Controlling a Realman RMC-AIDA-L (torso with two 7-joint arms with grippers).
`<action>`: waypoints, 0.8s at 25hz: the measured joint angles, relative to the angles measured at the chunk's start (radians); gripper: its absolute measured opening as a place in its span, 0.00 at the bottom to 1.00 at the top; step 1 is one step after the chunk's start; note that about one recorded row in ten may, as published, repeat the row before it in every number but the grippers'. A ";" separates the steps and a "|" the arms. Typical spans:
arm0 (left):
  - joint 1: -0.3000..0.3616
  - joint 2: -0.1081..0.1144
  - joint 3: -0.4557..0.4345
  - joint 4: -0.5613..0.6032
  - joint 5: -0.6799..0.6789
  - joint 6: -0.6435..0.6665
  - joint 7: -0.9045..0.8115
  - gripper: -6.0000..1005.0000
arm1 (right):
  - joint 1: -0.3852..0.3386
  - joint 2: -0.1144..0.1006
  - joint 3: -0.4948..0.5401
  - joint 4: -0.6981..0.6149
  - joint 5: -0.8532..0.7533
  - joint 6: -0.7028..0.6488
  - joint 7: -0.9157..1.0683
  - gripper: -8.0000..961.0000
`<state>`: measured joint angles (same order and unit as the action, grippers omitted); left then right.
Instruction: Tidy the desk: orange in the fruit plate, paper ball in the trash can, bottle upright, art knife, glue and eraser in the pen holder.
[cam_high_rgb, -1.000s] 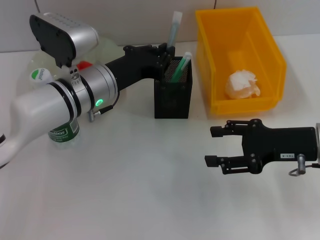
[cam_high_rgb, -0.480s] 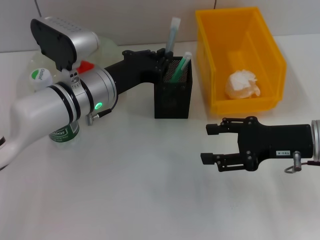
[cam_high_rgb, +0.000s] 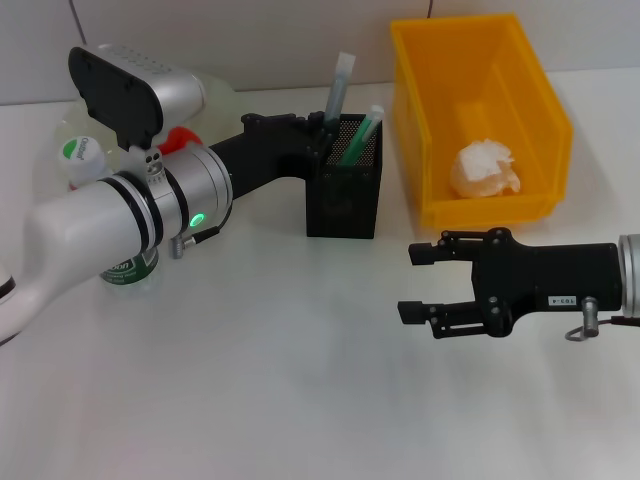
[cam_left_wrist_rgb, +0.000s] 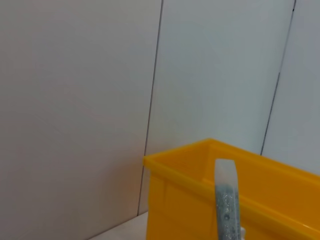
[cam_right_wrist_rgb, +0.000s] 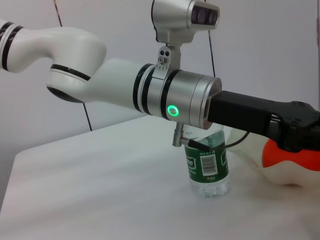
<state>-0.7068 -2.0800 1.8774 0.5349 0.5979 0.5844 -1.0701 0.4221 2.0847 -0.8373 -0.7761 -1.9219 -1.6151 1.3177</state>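
Head view: I have the left gripper (cam_high_rgb: 318, 128) at the back rim of the pen holder (cam_high_rgb: 345, 190), near the table's far edge, lowering a grey glue stick (cam_high_rgb: 339, 85) upright so it slides in beside the green pen; whether its fingers pinch it I cannot tell. Right gripper (cam_high_rgb: 425, 283) hovers with fingers spread, empty, near the yellow bin (cam_high_rgb: 480, 120) holding the paper ball (cam_high_rgb: 485, 168). Left wrist view: glue stick (cam_left_wrist_rgb: 226, 200) tip, bin behind. Right wrist view: bottle (cam_right_wrist_rgb: 209, 167) upright, orange (cam_right_wrist_rgb: 287, 157) on the plate behind.
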 joint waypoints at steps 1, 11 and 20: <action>0.000 0.000 0.000 0.000 0.000 0.000 0.000 0.14 | 0.000 0.000 0.000 0.000 0.000 0.000 0.000 0.80; 0.002 0.000 0.000 -0.001 -0.003 -0.009 -0.024 0.26 | 0.001 0.000 -0.005 0.000 0.000 0.005 0.001 0.80; 0.005 0.000 0.013 0.055 0.007 -0.008 -0.043 0.68 | 0.010 -0.001 -0.006 0.007 0.000 0.013 0.002 0.80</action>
<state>-0.7016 -2.0800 1.8902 0.5902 0.6050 0.5767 -1.1128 0.4322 2.0839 -0.8433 -0.7696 -1.9221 -1.6020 1.3192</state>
